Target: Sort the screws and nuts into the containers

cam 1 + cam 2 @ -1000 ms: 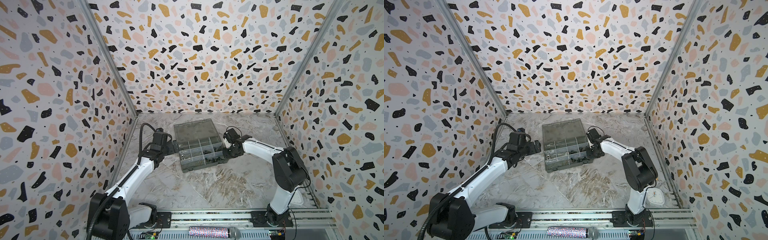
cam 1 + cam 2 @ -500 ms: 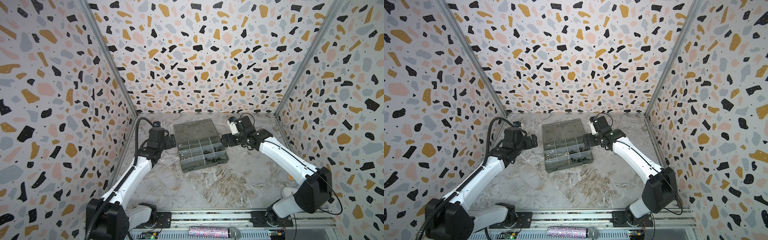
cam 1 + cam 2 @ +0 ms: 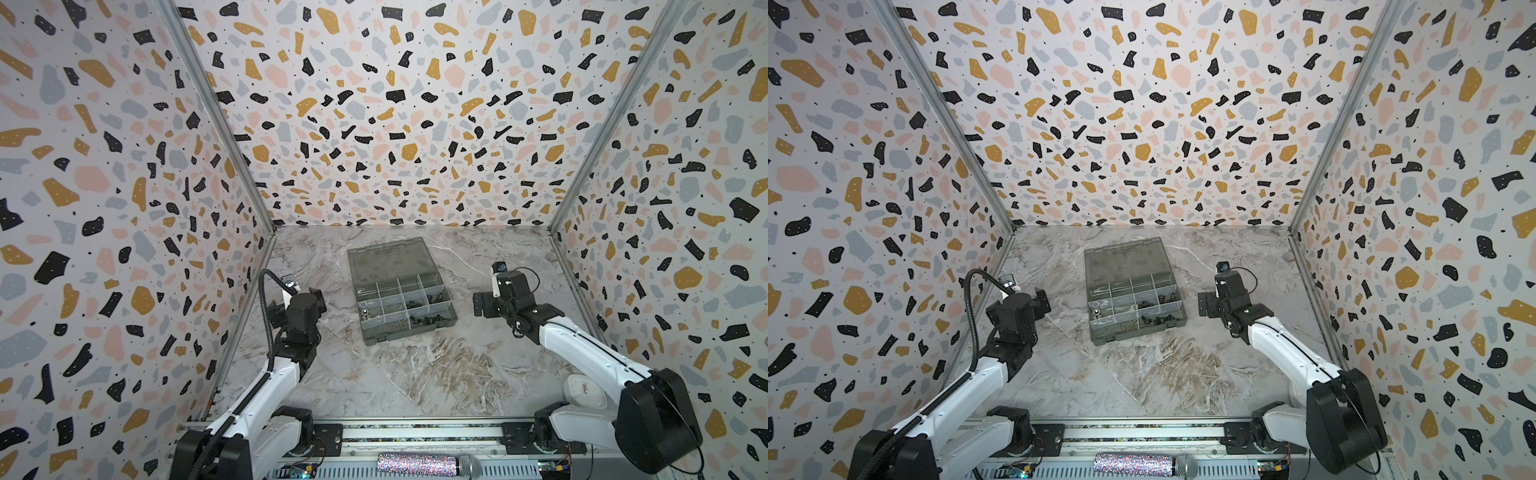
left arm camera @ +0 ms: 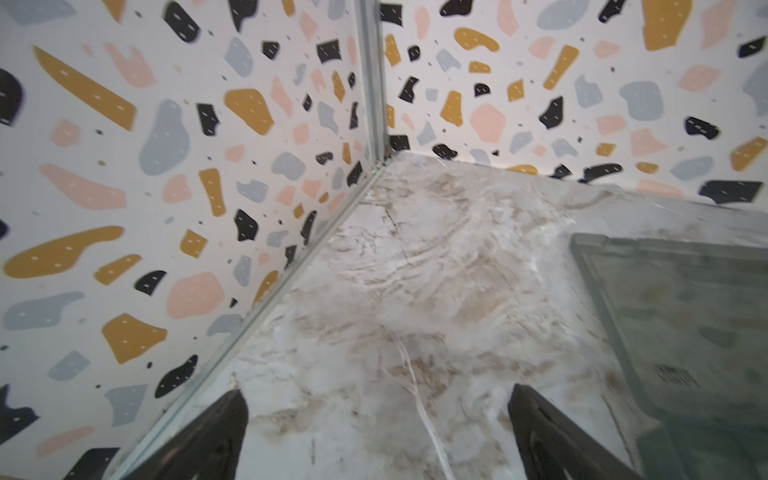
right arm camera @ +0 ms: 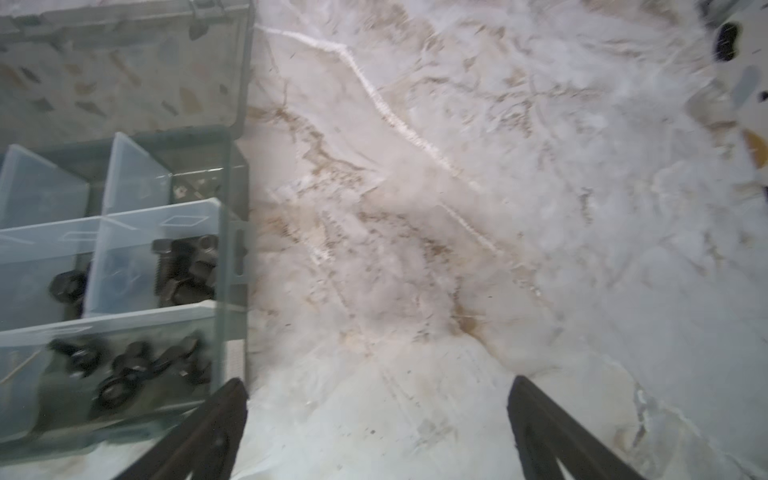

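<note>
The smoky-grey organizer box (image 3: 411, 332) (image 3: 1138, 332) lies mid-table, its lid (image 3: 386, 259) (image 4: 685, 324) folded flat behind it. In the right wrist view its containers (image 5: 232, 232) hold black screws (image 5: 183, 266) in one end compartment. The neighbouring compartment holds black wing nuts (image 5: 129, 365). Both top views show these as dark specks: screws (image 3: 435, 297), nuts (image 3: 428, 319). My left gripper (image 3: 318, 297) (image 3: 1042, 301) (image 4: 378, 397) hovers left of the box, open and empty. My right gripper (image 3: 480, 305) (image 3: 1204, 305) (image 5: 378, 386) hangs right of the box, open with only bare table between its fingers.
Terrazzo-patterned walls close in the marble table on three sides. A small white round device (image 3: 586, 390) sits by the right arm's base. A metal rail (image 3: 415, 432) with a sparkly roller (image 3: 415, 462) runs along the front edge.
My right gripper has drawn back from the box's right side and opened. My left gripper has also pulled away to the left, staying open.
</note>
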Robot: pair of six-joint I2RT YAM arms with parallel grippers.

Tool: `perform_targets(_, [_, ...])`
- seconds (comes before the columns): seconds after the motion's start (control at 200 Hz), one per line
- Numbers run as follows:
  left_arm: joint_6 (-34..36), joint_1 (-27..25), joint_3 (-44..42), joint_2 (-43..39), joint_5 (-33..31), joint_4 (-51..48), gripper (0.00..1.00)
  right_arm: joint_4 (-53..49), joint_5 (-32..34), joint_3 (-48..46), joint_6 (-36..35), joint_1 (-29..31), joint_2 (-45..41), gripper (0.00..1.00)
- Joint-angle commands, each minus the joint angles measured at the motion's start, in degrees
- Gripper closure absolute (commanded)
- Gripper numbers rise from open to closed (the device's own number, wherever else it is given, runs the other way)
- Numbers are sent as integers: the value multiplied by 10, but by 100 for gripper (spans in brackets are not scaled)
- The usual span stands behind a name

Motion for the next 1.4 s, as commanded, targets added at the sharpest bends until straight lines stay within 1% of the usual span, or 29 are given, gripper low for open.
perform_targets(0.0, [45, 24, -22, 37, -37, 176, 0, 174, 54, -69, -56, -9, -46, 1])
perform_targets(0.06, [45, 32, -40, 61, -31, 225, 0, 216, 81, -94, -62, -18, -54, 1])
perform_targets(0.17, [49, 43, -66, 108, -41, 315, 0, 292, 87, -127, -70, -44, -45, 1])
perform_targets(0.195, [47, 47, -71, 120, -42, 337, 0, 315, 84, -137, -71, -51, -40, 1])
perform_targets(0.235, [22, 58, -76, 138, -35, 360, 0, 355, 80, -153, -66, -64, -29, 1])
perform_targets(0.26, [22, 61, -77, 150, -29, 367, 0, 381, 75, -160, -63, -76, -20, 1])
perform_targets(0.29, [19, 61, -76, 166, -37, 371, 0, 409, 69, -169, -64, -87, -7, 1])
perform_targets(0.335, [18, 61, -85, 188, -36, 404, 0, 444, 64, -179, -71, -101, 15, 1])
perform_targets(0.42, [50, 59, -104, 218, 29, 463, 1, 511, 54, -197, -88, -122, 50, 1])
perform_targets(0.476, [72, 49, -122, 235, 46, 512, 1, 561, 23, -215, -109, -136, 68, 1])
perform_targets(0.531, [108, 34, -139, 256, 79, 563, 1, 590, 20, -227, -116, -144, 81, 1])
perform_targets(0.576, [119, 22, -149, 268, 64, 600, 0, 618, 6, -236, -116, -158, 87, 1])
perform_targets(0.611, [119, 22, -147, 266, 63, 593, 0, 616, -22, -235, -116, -173, 88, 1])
perform_targets(0.661, [116, 22, -137, 255, 66, 554, 0, 664, -64, -249, -90, -201, 102, 1])
perform_targets(0.706, [116, 22, -134, 260, 65, 557, 0, 697, -91, -255, -83, -216, 121, 1])
perform_targets(0.736, [115, 23, -134, 265, 65, 565, 0, 688, -94, -249, -90, -215, 123, 1])
perform_targets(0.766, [113, 26, -133, 265, 67, 562, 0, 680, -113, -245, -103, -212, 127, 1])
perform_targets(0.786, [111, 27, -131, 263, 65, 555, 0, 690, -134, -247, -114, -211, 134, 1])
perform_targets(0.821, [104, 28, -125, 262, 55, 542, 0, 735, -167, -258, -131, -207, 153, 1])
perform_targets(0.891, [84, 41, -113, 266, 50, 522, 0, 799, -170, -285, -136, -197, 171, 1])
perform_targets(0.941, [82, 45, -110, 263, 54, 512, 0, 786, -172, -278, -136, -200, 171, 1])
perform_targets(1.181, [81, 45, -112, 264, 54, 516, 0, 787, -165, -283, -140, -196, 166, 1])
perform_targets(1.276, [82, 45, -116, 258, 55, 516, 0, 787, -145, -284, -143, -185, 165, 1])
perform_targets(1.397, [81, 44, -118, 256, 53, 519, 0, 785, -143, -284, -144, -184, 164, 1])
